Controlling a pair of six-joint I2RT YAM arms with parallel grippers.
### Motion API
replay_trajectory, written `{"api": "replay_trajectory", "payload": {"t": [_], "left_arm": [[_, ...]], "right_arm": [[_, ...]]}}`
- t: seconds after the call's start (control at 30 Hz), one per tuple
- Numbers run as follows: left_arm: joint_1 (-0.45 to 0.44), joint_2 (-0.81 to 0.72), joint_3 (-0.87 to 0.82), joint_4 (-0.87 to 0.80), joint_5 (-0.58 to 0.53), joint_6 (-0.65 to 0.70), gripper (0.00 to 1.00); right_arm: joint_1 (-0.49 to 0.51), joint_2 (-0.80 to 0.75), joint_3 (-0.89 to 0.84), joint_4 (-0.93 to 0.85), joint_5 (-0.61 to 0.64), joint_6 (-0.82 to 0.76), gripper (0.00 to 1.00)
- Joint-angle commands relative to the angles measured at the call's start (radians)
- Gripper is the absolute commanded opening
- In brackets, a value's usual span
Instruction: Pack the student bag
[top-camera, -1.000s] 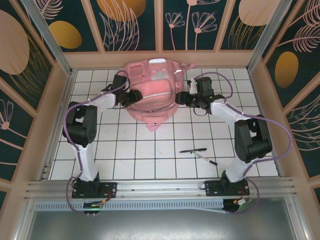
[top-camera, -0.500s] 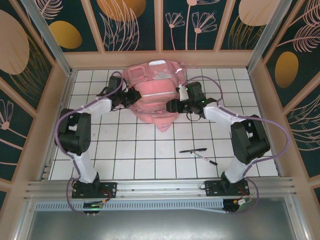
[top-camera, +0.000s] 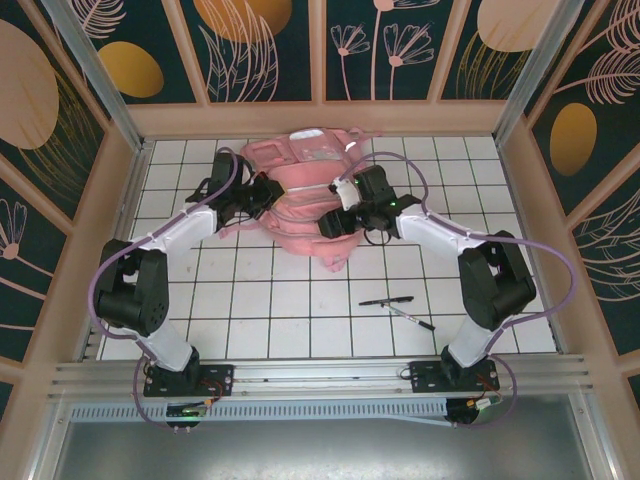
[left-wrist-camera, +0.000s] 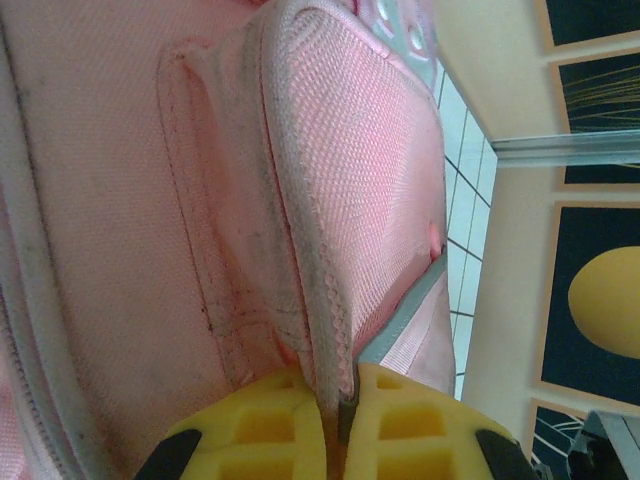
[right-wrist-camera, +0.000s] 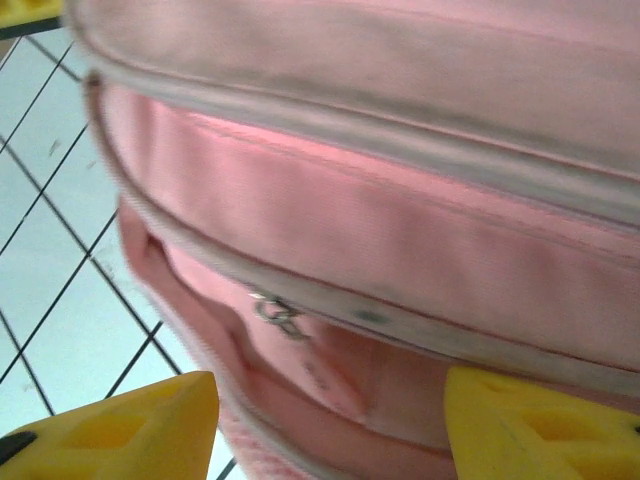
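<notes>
The student bag (top-camera: 305, 190), a big soft pink backpack, lies bunched at the far middle of the tiled table. My left gripper (top-camera: 263, 195) is at the bag's left side. In the left wrist view its yellow fingers (left-wrist-camera: 250, 425) are shut on the piped edge of a mesh side pocket of the bag (left-wrist-camera: 100, 200). My right gripper (top-camera: 335, 218) is over the bag's right front. In the right wrist view it (right-wrist-camera: 330, 410) stands open, with its fingertips (right-wrist-camera: 130, 420) wide apart. The bag's gaping zip mouth (right-wrist-camera: 330, 350) and a metal zip pull (right-wrist-camera: 278, 313) lie just beyond them.
A black pen (top-camera: 385, 301) and a second pen (top-camera: 412, 317) lie on the tiles at the near right. Wooden walls (top-camera: 320, 118) close in the table at the back and on both sides, with the bag close to the back wall.
My left gripper has shut on the edge of the bag's pocket. My right gripper has moved left and nearer, onto the bag. The bag has shifted slightly nearer.
</notes>
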Motion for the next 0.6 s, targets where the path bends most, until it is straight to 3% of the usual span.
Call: {"api": "replay_trajectory", "payload": {"t": [0.0,0.27,0.47,0.57], "left_arm": [[0.000,-0.069,0.010,0.090,0.026,-0.034,0.00],[0.000,-0.066,0.010,0.091,0.045,-0.045,0.00],[0.000,-0.075,-0.005,0.097,0.056,-0.058,0.00],[0.000,-0.083,-0.015,0.102,0.059,-0.064,0.00]], "right_arm": [[0.042,0.019,0.011,-0.042,-0.042,-0.068,0.61],[0.079,0.067,0.023,-0.017,0.211,0.006,0.60],[0.080,0.080,0.025,0.038,0.256,0.069,0.58],[0.080,0.085,0.015,0.090,0.234,0.103,0.46]]}}
